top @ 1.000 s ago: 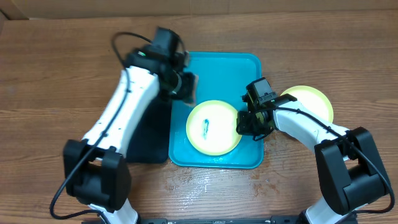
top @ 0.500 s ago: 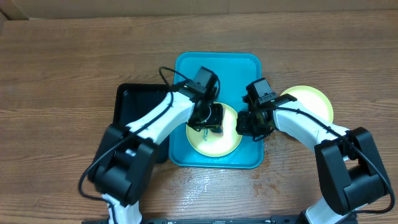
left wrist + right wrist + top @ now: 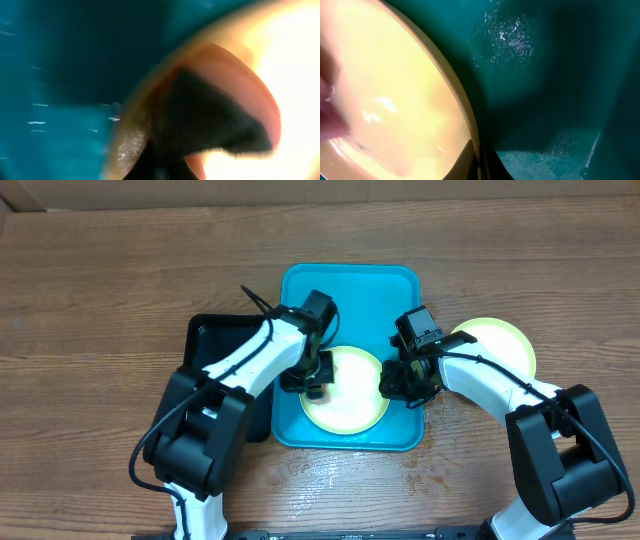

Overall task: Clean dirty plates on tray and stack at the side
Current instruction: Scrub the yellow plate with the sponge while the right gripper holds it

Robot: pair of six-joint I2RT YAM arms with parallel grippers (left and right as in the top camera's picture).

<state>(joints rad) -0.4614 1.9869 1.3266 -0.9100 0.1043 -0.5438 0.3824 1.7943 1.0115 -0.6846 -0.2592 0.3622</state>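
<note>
— Step?
— Looked like wiping: the round yellow-green-rimmed plastic plate (image 3: 350, 398) lay in the turquoise rectangular plastic tray (image 3: 350, 285). Your right gripper (image 3: 403, 383) pinched its rim. Your left gripper (image 3: 312, 377) was at its left edge, jaws shut.
— Next?
— Finish the wipe, then lift it to the side.

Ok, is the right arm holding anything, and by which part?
The right pincer seems to grip the yellow-green plate in the tray by its rim, on that arm's side. Whether the left pincer holds anything cannot be told.
</note>
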